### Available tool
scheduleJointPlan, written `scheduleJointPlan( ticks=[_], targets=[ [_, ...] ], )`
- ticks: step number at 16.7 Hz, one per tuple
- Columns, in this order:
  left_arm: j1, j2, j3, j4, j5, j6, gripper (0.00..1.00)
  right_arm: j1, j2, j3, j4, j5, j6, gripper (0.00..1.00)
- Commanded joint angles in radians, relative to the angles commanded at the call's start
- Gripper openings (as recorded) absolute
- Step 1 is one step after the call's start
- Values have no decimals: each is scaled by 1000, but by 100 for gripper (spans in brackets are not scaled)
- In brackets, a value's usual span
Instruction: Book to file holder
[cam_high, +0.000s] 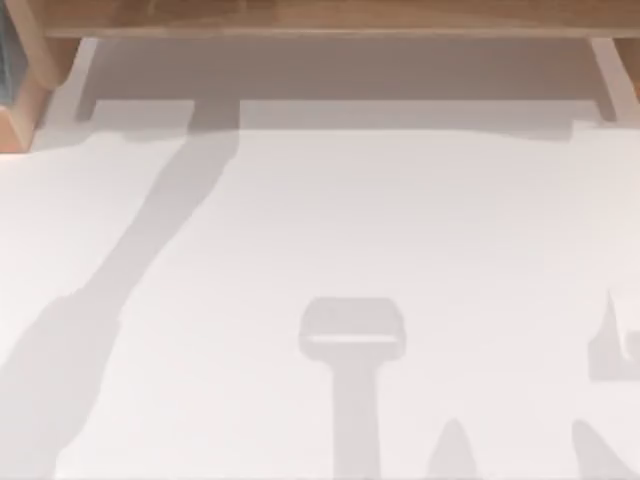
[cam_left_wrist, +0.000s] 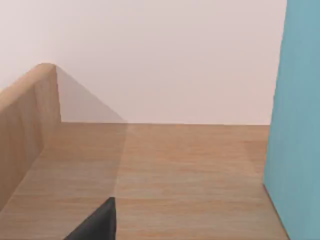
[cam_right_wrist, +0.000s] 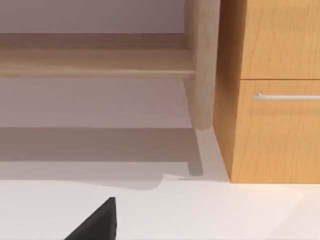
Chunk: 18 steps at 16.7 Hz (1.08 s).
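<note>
Top view: white bench (cam_high: 330, 220), bare surface crossed by grey shadows. A wooden shelf (cam_high: 330, 18) spans the far edge, raised on a leg at each end. At the far left corner, a wooden wall with a sliver of blue beside it, probably the book (cam_high: 6, 60).

Left wrist view: my left claw (cam_left_wrist: 97, 225) shows as one dark fingertip at the frame's edge; how wide it stands, I cannot tell. It hangs over a wooden floor (cam_left_wrist: 160, 175) with a low wooden side wall (cam_left_wrist: 25, 120). A tall blue panel, the book (cam_left_wrist: 295, 120), stands upright on that floor against the white background.

Right wrist view: my right claw (cam_right_wrist: 97, 225), again one dark fingertip, width not to be told. It is above the white bench (cam_right_wrist: 200, 210), facing the shelf (cam_right_wrist: 95, 62), its leg (cam_right_wrist: 202, 65), and a wooden cabinet (cam_right_wrist: 272, 90) with a metal drawer handle (cam_right_wrist: 285, 96).
</note>
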<state>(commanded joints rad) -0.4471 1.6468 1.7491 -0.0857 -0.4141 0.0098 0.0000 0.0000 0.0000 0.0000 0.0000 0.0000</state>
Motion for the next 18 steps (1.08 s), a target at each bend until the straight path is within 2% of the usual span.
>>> scheduleJointPlan(
  ticks=[3,6,14,18],
  targets=[
    [-54,202,212,-10,-50,0,100,0,0,0,0,0,0,100],
    [-88,319,337,-15,-82,0,100,0,0,0,0,0,0,100],
    [-92,347,367,-17,-87,0,100,0,0,0,0,0,0,100],
    [-84,401,449,-45,-76,0,100,0,0,0,0,0,0,100]
  ],
)
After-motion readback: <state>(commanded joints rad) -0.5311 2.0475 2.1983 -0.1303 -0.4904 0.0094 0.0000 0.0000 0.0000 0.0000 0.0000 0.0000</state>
